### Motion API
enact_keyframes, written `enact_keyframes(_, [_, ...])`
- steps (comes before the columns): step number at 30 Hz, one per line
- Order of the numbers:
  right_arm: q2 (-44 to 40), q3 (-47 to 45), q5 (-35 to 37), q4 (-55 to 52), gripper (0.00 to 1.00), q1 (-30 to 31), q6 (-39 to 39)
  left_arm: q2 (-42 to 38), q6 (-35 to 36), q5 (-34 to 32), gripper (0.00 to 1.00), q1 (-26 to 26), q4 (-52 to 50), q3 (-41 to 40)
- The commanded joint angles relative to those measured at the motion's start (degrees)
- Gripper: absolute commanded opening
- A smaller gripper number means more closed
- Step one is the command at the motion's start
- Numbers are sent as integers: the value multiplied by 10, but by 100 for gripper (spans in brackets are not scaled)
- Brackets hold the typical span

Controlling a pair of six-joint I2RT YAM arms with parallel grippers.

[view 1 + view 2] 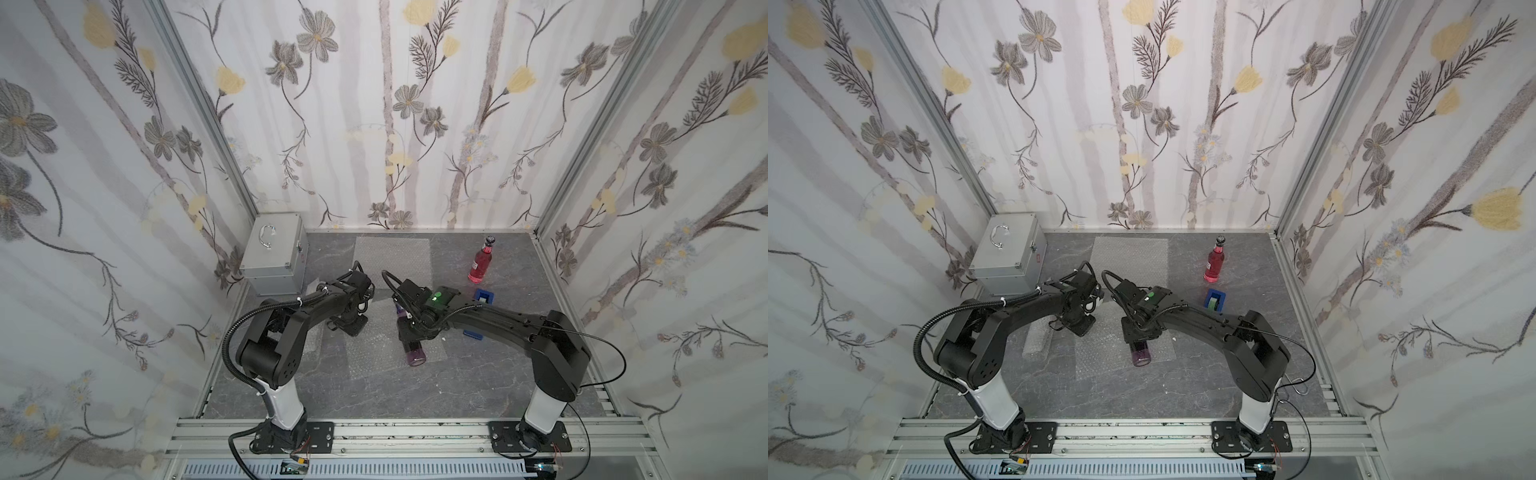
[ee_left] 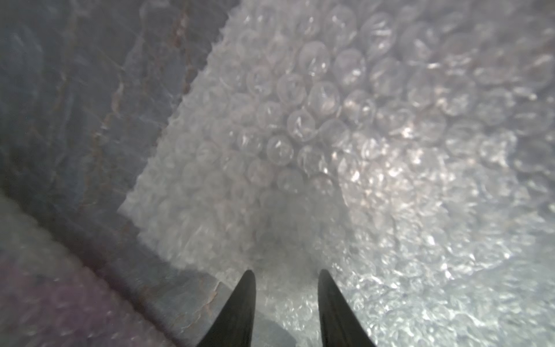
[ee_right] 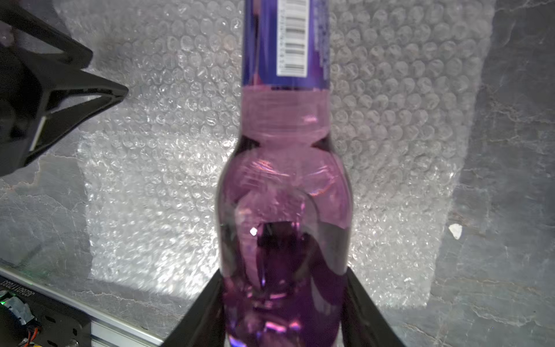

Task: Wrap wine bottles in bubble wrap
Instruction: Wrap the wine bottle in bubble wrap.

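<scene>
A purple wine bottle [image 3: 285, 186] is clamped between my right gripper's [image 3: 284, 270] fingers, low on its body. In both top views this bottle [image 1: 415, 355] hangs tilted over a flat bubble wrap sheet [image 1: 374, 353]. My left gripper [image 2: 286, 271] stands open just above the sheet's edge [image 2: 300, 135], with nothing between its fingers. In a top view the left gripper [image 1: 1077, 326] points down at the sheet's left side. A red-pink bottle [image 1: 481, 259] stands upright at the back right. A second sheet [image 1: 392, 253] lies flat at the back.
A silver metal case [image 1: 272, 257] sits in the back left corner. A blue tape dispenser [image 1: 485, 296] stands right of my right wrist. A rolled bundle of bubble wrap [image 1: 1038, 338] lies under my left arm. Floral walls close in three sides.
</scene>
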Motion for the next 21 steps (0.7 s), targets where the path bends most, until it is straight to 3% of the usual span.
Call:
enact_keyframes(1, [13, 10, 21, 26, 22, -10, -3, -31, 9, 21, 55, -4, -53, 44])
enact_keyframes(5, [3, 12, 18, 35, 19, -21, -1, -88, 16, 139, 66, -33, -96, 53])
enact_keyframes(7, [2, 12, 15, 41, 17, -28, 1, -105, 47, 153, 68, -60, -99, 27])
enact_keyframes(10, [10, 20, 6, 51, 16, -30, 9, -116, 82, 92, 71, -90, -69, -33])
enact_keyframes(13, [27, 33, -7, 55, 15, -25, 15, -120, 66, 11, 68, -91, -17, -82])
enact_keyframes(21, [29, 22, -8, 75, 13, -20, 38, -110, 102, -66, 66, -85, 58, -151])
